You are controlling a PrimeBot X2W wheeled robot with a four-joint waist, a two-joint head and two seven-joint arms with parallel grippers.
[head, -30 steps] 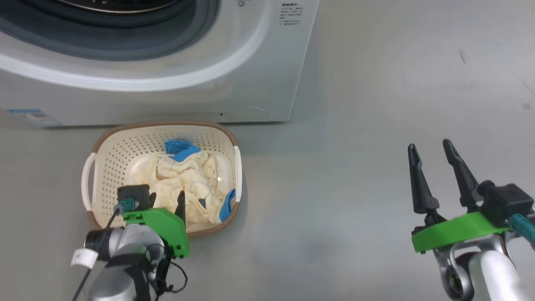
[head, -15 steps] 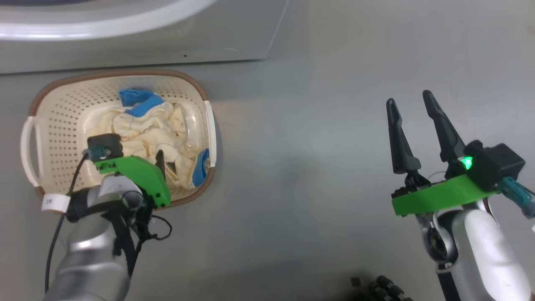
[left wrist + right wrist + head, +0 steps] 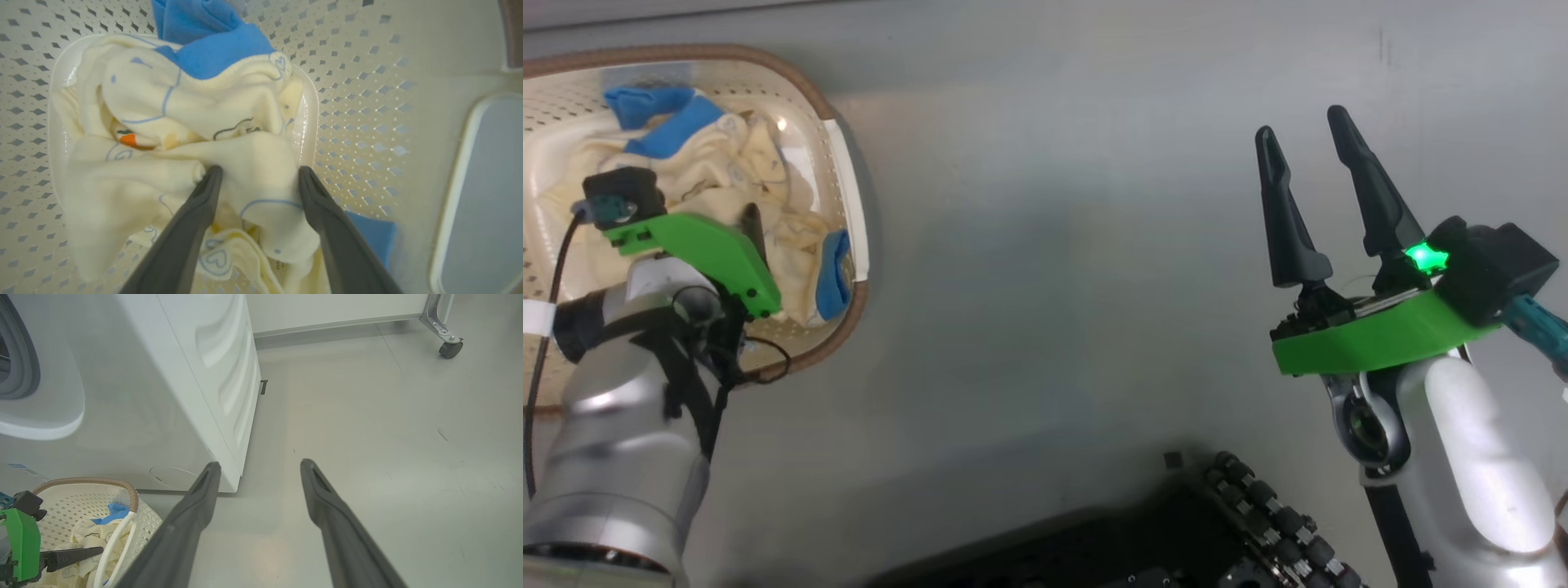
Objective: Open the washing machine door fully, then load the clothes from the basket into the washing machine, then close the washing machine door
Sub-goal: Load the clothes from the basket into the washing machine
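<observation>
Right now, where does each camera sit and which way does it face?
Head: on the head, facing down at the floor; left gripper in the basket, right gripper open above the floor.
Left wrist: looks down into the basket; open fingers straddle clothes.
Right wrist: looks low along the floor at the washing machine; open fingers.
Shared: all show basket and clothes.

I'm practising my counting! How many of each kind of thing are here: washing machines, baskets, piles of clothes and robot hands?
Washing machine: 1
Basket: 1
Pile of clothes: 1
Robot hands: 2 (left hand, right hand)
Total: 5
</observation>
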